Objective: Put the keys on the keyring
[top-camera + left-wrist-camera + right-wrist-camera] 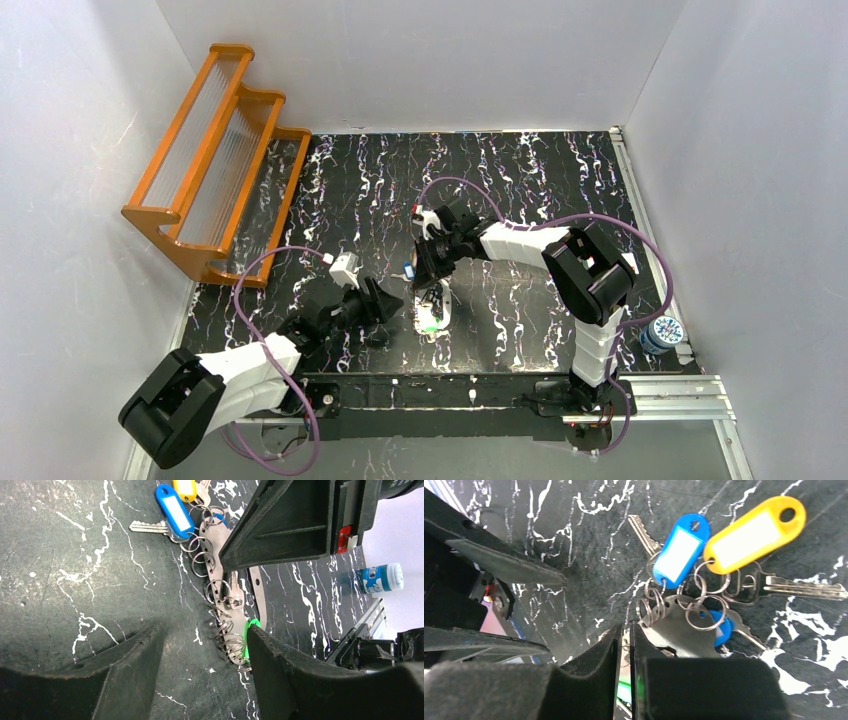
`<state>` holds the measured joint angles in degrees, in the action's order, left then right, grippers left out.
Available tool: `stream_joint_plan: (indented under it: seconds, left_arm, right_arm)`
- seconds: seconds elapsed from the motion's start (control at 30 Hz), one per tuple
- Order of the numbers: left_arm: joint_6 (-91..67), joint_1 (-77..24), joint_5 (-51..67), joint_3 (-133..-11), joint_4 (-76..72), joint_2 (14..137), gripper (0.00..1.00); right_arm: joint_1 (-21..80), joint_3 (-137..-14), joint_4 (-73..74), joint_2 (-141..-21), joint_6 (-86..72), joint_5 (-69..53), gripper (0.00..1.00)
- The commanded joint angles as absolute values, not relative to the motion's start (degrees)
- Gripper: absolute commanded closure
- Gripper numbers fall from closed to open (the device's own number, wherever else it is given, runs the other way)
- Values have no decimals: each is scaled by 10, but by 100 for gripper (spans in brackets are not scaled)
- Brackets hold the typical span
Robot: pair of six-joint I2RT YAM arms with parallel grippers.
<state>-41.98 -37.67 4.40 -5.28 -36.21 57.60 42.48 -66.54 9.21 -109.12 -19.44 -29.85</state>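
Observation:
The keyring [256,591] is a flat grey oval plate with several thin wire rings along its edge, lying on the black marbled table; in the top view the keyring [433,312] lies between the arms. A blue tag [680,550], a yellow tag [751,532], silver keys [804,587] and a small blue-headed key [723,629] hang from rings at one end. A green tag [248,637] sits at the other end. My right gripper [625,630] is pinched on the plate's edge. My left gripper [205,635] is open, its fingers clear of the green tag, to the left of the keyring.
An orange stepped rack [215,150] stands at the back left. A small blue-and-white jar [662,333] sits at the right by the metal rail [660,385] along the near edge. White walls close in both sides.

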Motion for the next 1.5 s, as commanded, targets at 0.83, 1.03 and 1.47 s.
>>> stream_joint_plan:
  seconds: [0.83, 1.03, 1.47]
  left_arm:
    - [-414, -377, 43, -62, -397, 596, 43]
    - [-414, -377, 46, -71, -414, 626, 45]
    - [-413, -377, 47, -72, -431, 650, 47]
  right_arm:
    - [425, -667, 81, -1110, -184, -257, 70]
    - [425, -665, 61, -1114, -197, -308, 78]
    - [424, -653, 28, -1095, -224, -372, 75]
